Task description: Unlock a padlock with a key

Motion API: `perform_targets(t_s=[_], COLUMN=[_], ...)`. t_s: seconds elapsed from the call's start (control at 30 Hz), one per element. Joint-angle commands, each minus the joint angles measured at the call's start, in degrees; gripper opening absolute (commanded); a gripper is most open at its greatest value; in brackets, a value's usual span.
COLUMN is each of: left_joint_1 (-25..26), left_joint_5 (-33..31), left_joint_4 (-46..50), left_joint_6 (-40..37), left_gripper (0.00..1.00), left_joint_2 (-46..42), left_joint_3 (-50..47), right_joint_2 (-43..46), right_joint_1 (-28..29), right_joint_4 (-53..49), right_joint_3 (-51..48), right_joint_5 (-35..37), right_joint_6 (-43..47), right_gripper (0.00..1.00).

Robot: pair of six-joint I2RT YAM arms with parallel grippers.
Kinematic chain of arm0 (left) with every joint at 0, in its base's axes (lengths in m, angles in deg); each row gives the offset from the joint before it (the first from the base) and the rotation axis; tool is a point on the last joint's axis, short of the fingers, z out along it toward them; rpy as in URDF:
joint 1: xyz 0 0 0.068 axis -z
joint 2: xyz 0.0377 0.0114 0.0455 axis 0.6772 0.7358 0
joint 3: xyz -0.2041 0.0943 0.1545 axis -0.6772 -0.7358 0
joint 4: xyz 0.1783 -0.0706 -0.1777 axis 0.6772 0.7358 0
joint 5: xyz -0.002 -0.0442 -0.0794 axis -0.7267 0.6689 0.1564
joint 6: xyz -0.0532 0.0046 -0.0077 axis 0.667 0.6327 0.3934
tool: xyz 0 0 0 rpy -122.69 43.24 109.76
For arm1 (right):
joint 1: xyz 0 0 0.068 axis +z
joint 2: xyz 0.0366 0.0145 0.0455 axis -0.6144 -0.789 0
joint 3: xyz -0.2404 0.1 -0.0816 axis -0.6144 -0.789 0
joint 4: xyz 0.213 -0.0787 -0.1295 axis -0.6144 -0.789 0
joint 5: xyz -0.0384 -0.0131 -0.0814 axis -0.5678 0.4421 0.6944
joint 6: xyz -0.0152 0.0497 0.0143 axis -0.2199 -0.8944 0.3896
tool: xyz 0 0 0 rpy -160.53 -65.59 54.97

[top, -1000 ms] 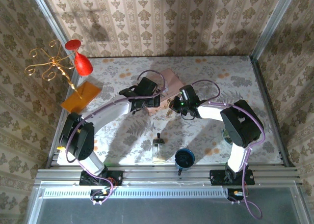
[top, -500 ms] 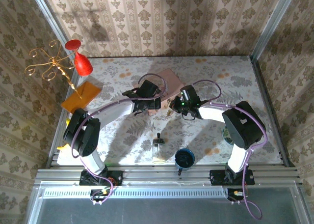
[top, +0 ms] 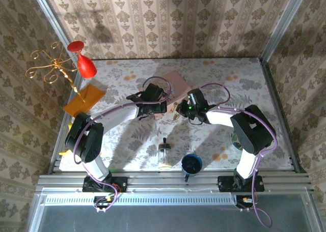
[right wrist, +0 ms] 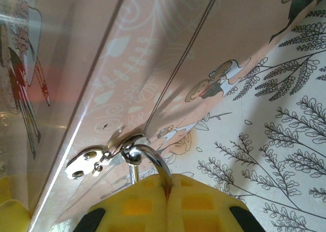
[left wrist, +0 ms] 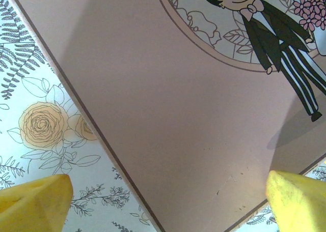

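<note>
Checking lock position: padlock (right wrist: 153, 158) hangs by shackle from silver hasp (right wrist: 89, 161) on near right edge of pink box (top: 175, 82), middle of surface (top: 229, 84). Your right claw (right wrist: 167, 190) is closed, and shackle runs straight into seam between pads (body hidden, so grip on padlock is my reading). Long axis: hasp toward claw. Left claw (left wrist: 168, 206) gapes wide over box lid, holding nothing, just left of lock. Right arm nearer. Cannot make out key.
</note>
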Motion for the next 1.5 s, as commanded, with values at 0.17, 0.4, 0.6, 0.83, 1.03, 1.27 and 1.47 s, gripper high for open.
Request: perform_targets(t_s=[0.17,0.4,0.6,0.83,1.03,1.27,1.47], left_joint_1=[-1.22,-1.24,-1.93,-2.92,-3.01,-3.01,-3.02], left_joint_5=[-1.75,-1.83,-1.54,-1.54,-1.40,-1.26,-1.55], left_joint_4=[4.91,4.90,4.87,4.91,5.34,5.60,6.05], left_joint_6=[0.38,0.20,0.88,1.32,1.44,1.43,1.08], left_gripper=[0.98,0.96,0.80,0.78,0.78,0.78,0.78], left_joint_2=[1.32,1.57,2.03,2.36,3.34,3.60,3.60], left_joint_3=[-2.62,-2.66,-3.52,-4.68,-4.52,-4.09,-3.73], right_joint_2=[1.86,1.12,0.72,0.98,0.66,-0.84,-0.60], right_joint_1=[-0.87,-1.14,-1.93,-2.37,-2.72,-2.80,-2.81], right_joint_4=[7.63,9.82,10.74,10.20,8.59,13.23,15.68], right_joint_3=[-0.41,-0.41,-0.60,-1.18,-1.13,-2.45,-2.84], right_joint_5=[4.27,4.99,4.82,5.69,6.79,8.44,10.89], right_joint_6=[-4.06,-6.61,-7.75,-7.56,-6.10,-6.17,-6.92], right_gripper=[0.00,0.00,0.00,0.00,0.00,0.00,0.00])
